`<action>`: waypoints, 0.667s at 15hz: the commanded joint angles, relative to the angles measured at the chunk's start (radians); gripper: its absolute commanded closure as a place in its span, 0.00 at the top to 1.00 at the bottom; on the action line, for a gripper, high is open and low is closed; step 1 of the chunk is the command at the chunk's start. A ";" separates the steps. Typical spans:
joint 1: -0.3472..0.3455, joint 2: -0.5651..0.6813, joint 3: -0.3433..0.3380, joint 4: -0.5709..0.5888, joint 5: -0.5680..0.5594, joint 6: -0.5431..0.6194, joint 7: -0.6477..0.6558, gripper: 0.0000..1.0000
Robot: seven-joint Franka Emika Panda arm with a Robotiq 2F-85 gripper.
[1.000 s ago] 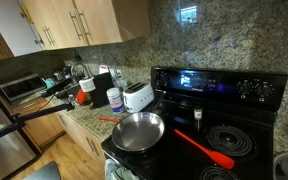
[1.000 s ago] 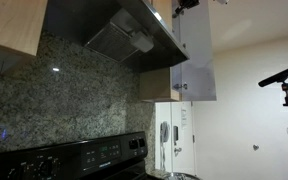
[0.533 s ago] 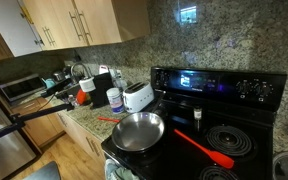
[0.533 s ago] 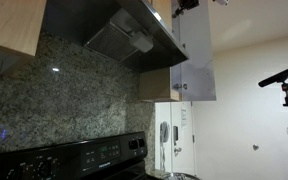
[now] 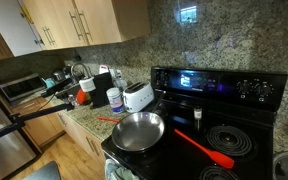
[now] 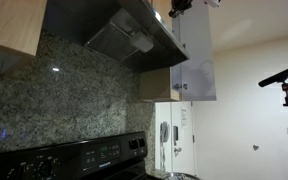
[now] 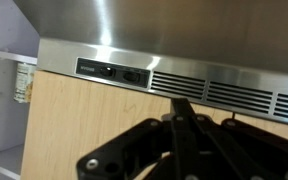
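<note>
My gripper [image 7: 184,108] is shut and empty, its two black fingers pressed together into one tip. It is raised high, close to the front of the steel range hood [image 7: 174,30], just above the hood's control strip [image 7: 112,70] and vent slats [image 7: 234,92]. In an exterior view only a dark bit of the gripper [image 6: 187,5] shows at the top edge, above the hood [image 6: 124,35]. It touches nothing that I can see.
A black stove [image 5: 219,85] carries a steel pan [image 5: 137,130] and a red spatula [image 5: 206,149]. A white toaster [image 5: 137,96], jars and a microwave [image 5: 22,88] stand on the granite counter. Wooden cabinets [image 5: 74,22] hang above. A white cabinet [image 6: 196,60] hangs beside the hood.
The bit of gripper at the top of the exterior view has shifted very slightly. Nothing else has moved.
</note>
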 commanded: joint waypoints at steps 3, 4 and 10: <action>-0.021 0.121 0.034 0.167 -0.131 -0.079 0.036 0.02; -0.017 0.133 0.033 0.187 -0.153 -0.101 0.040 0.02; 0.002 0.135 0.026 0.203 -0.191 -0.226 0.053 0.02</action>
